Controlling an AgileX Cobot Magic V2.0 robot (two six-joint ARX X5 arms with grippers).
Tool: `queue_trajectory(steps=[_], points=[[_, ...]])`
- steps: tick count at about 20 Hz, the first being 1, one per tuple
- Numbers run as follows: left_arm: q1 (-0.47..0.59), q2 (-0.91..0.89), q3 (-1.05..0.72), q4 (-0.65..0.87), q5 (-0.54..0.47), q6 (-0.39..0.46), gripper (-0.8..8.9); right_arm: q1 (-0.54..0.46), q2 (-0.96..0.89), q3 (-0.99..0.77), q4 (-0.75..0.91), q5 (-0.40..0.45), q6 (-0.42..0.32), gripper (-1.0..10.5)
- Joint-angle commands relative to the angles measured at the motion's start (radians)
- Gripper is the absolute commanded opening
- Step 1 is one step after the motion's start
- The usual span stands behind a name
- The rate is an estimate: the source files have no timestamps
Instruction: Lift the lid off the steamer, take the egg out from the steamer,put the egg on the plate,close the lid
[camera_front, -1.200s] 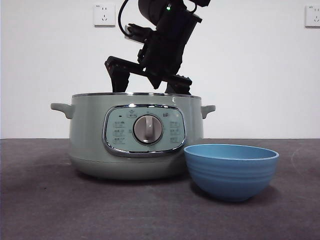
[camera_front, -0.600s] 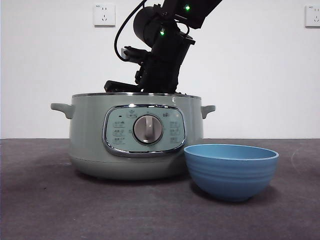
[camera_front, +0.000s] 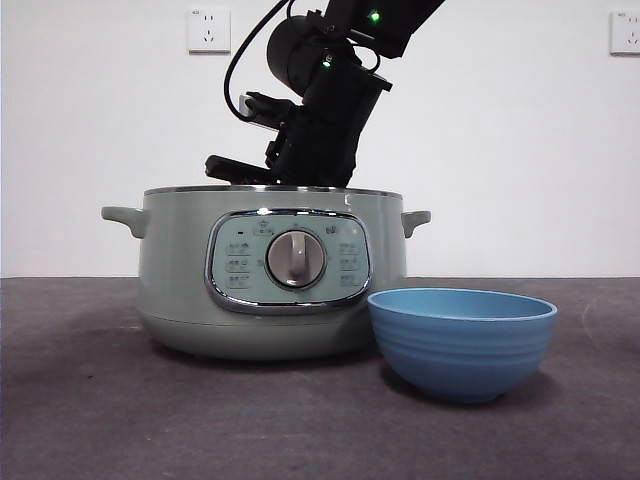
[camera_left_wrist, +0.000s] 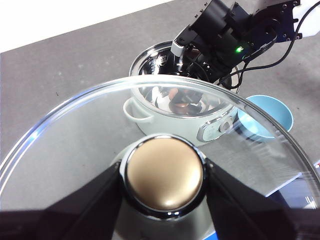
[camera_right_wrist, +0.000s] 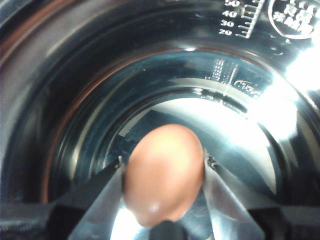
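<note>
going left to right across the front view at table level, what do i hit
Large round pale sage-green electric steamer with its chrome-framed control panel and grey dial → round blue ridged bowl serving as the plate. The right gripper reaches into the steamer from above, so it has no place in this order.

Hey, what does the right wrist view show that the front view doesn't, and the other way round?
Only the right wrist view shows the egg between the right gripper jaws, deep inside the shiny inner pot. Only the front view shows the steamer from outside, with its dial and handles, and the plate beside it, empty as far as its rim lets one see. Both show the steamer with that arm reaching into it. Neither shows the lid, which the left gripper holds by its knob.
</note>
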Motion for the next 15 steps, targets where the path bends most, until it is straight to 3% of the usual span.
queue_trajectory(steps=[1,5,9,13,15], points=[[0.000,-0.008,0.017,0.042,-0.001,0.015,-0.08,0.003,0.023,0.000,0.000,-0.002,0.000,-0.1],[0.000,-0.008,0.017,0.043,-0.001,0.014,-0.08,0.003,-0.013,0.000,0.008,0.002,-0.010,-0.1],[0.000,-0.008,0.017,0.082,0.000,0.014,-0.08,0.003,-0.185,0.000,-0.016,0.005,-0.024,-0.1],[0.000,-0.008,0.017,0.104,0.004,0.014,-0.08,0.002,-0.429,0.000,-0.193,0.021,-0.048,-0.1],[0.000,-0.008,0.017,0.119,0.009,0.015,-0.08,0.000,-0.517,0.000,-0.306,0.085,-0.062,-0.1]])
